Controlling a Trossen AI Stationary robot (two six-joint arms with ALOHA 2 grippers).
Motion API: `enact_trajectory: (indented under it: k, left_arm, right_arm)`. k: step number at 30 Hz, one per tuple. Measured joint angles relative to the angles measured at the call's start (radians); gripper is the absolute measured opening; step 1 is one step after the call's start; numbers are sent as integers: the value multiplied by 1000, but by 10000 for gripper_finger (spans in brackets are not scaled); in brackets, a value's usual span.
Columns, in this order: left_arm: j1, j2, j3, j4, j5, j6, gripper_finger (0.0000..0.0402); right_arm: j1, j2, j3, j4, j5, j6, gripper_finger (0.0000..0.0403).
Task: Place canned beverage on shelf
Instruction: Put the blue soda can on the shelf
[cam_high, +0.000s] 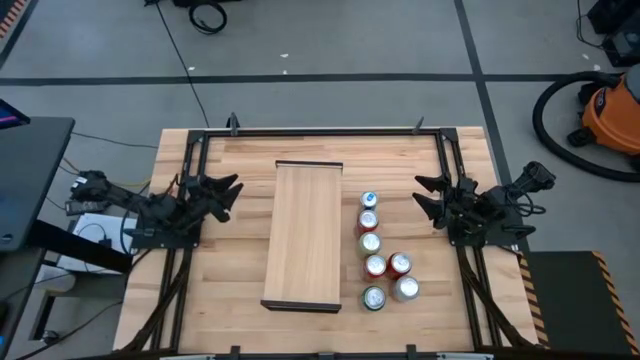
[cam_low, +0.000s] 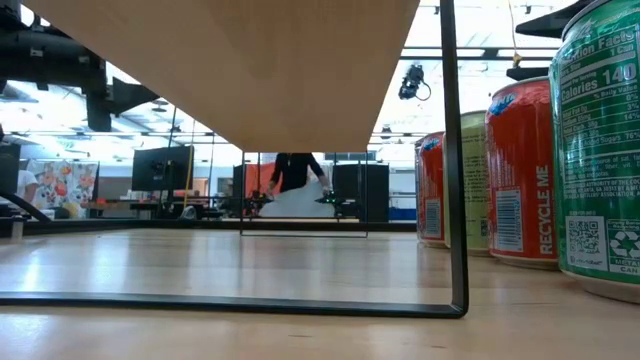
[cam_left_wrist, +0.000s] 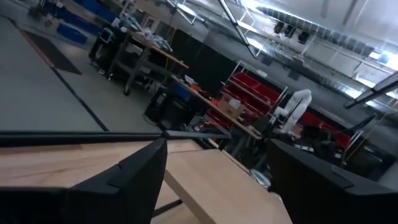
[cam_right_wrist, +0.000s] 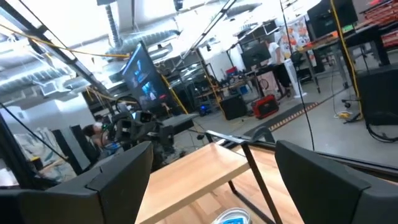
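The shelf (cam_high: 305, 235), a long light-wood plank, stands raised on dark leg frames (cam_low: 455, 200) in the middle of the table. Several beverage cans (cam_high: 380, 255) stand upright in a cluster just right of it. They show at the right of the low view, a green one (cam_low: 600, 150) nearest. My left gripper (cam_high: 228, 195) hovers open left of the shelf, and the shelf (cam_left_wrist: 217, 186) shows past its fingers. My right gripper (cam_high: 425, 193) hovers open right of the cans. Past its fingers show the shelf (cam_right_wrist: 199, 168) and one can's top (cam_right_wrist: 233, 218).
Black rails (cam_high: 320, 131) frame the table's far edge and sides. An orange vacuum (cam_high: 610, 115) stands on the floor beyond the table's right side. A person (cam_low: 295, 170) is in the room far behind the table. Bare tabletop lies between the left gripper and the shelf.
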Motion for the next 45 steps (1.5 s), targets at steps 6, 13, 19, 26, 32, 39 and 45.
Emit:
enact_trajectory:
  k: [6, 13, 19, 26, 32, 39, 45]
  left_arm:
    - [64, 25, 39, 30, 206, 76, 286]
    - [102, 281, 287, -145, 274, 135, 286]
    - [106, 571, 532, -210, 298, 270, 285]
    - [152, 851, 840, -464, 423, 267, 285]
    - [204, 1053, 1052, -577, 536, 263, 285]
    - [276, 1251, 1246, -632, 645, 296, 285]
    - [347, 1390, 1412, -745, 780, 279, 285]
  right_arm:
    - [-2, 0, 0, -13, -62, -11, 348]
    - [-39, 8, 20, -57, -103, -53, 348]
    - [-52, 39, 38, -130, -103, -14, 348]
    - [-52, 111, 38, -219, -102, 114, 348]
    - [-52, 174, 72, -276, -102, 107, 348]
    - [-51, 246, 121, -409, -106, 171, 348]
    - [-51, 284, 122, -413, -115, 181, 348]
